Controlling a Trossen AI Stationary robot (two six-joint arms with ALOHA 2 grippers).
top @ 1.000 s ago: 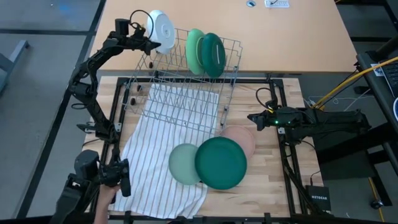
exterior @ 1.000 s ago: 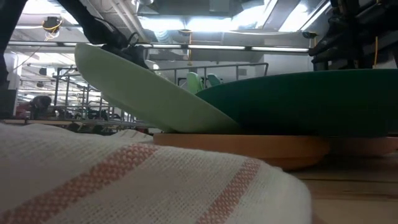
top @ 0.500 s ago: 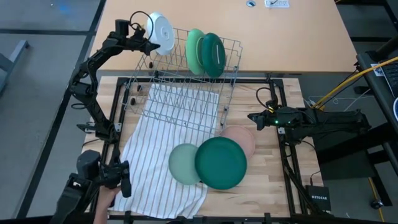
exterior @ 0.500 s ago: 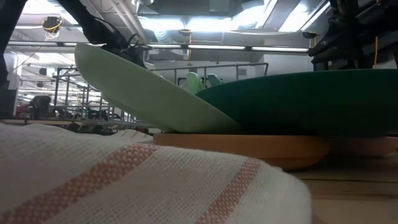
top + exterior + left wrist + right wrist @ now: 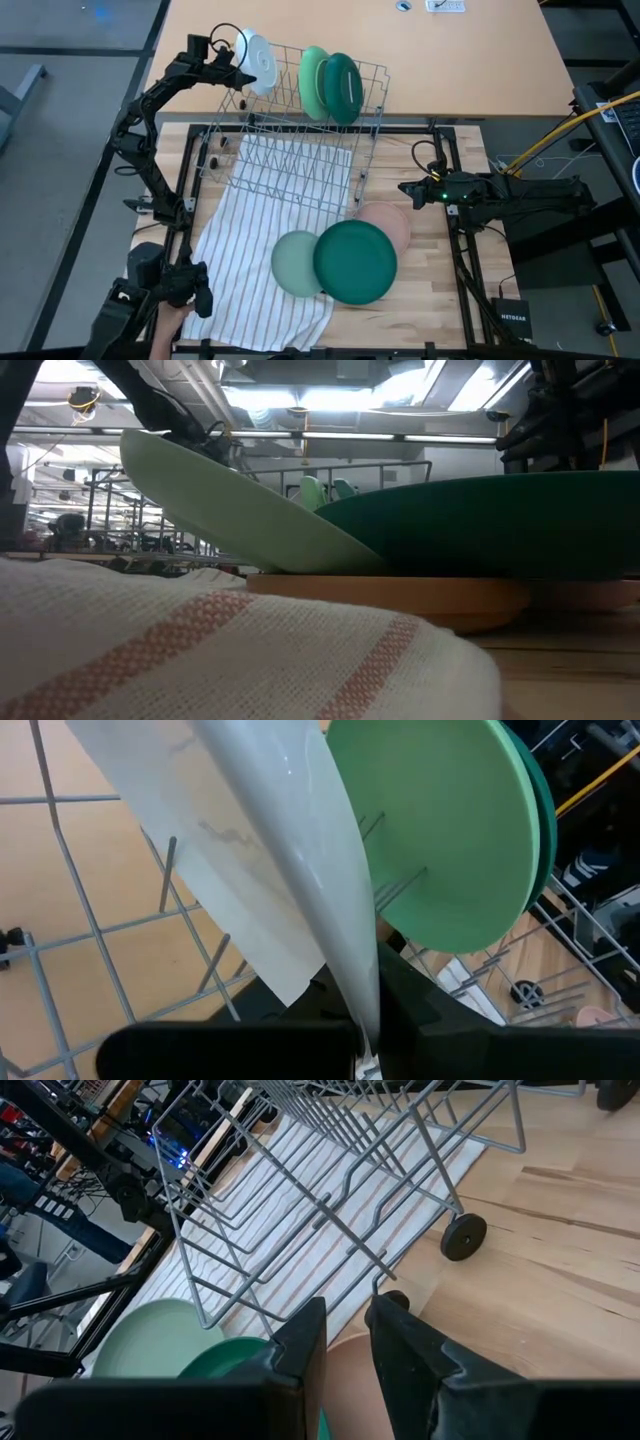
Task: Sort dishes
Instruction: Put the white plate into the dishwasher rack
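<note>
From above you have six dishes: the white plate [image 5: 256, 50] held at the far left corner of the wire rack [image 5: 292, 130] by your left gripper [image 5: 237, 72], a light green plate [image 5: 314, 82] and a dark green plate [image 5: 343, 86] standing upright side by side in the rack's far row, and three on the worktop [image 5: 430, 300] near the front: a pale mint plate [image 5: 296, 264] on the striped cloth [image 5: 255, 260], a big dark green plate [image 5: 355, 262] overlapping it, and a pink plate [image 5: 392, 222] partly under that. Your right gripper [image 5: 408, 188] waits just beside the rack's right edge, with bare wood around it.

At table height, the mint plate [image 5: 230, 505] leans tilted against the dark green one [image 5: 500, 525], over a pinkish rim [image 5: 400, 598].

Your left wrist camera shows the fingers [image 5: 440, 1015] clamped on the white plate's [image 5: 270, 850] edge, the two green plates [image 5: 450, 830] just beyond.

Your right wrist camera shows the fingers [image 5: 300, 1345] nearly together, holding nothing, above the pink plate [image 5: 350, 1380].
</note>
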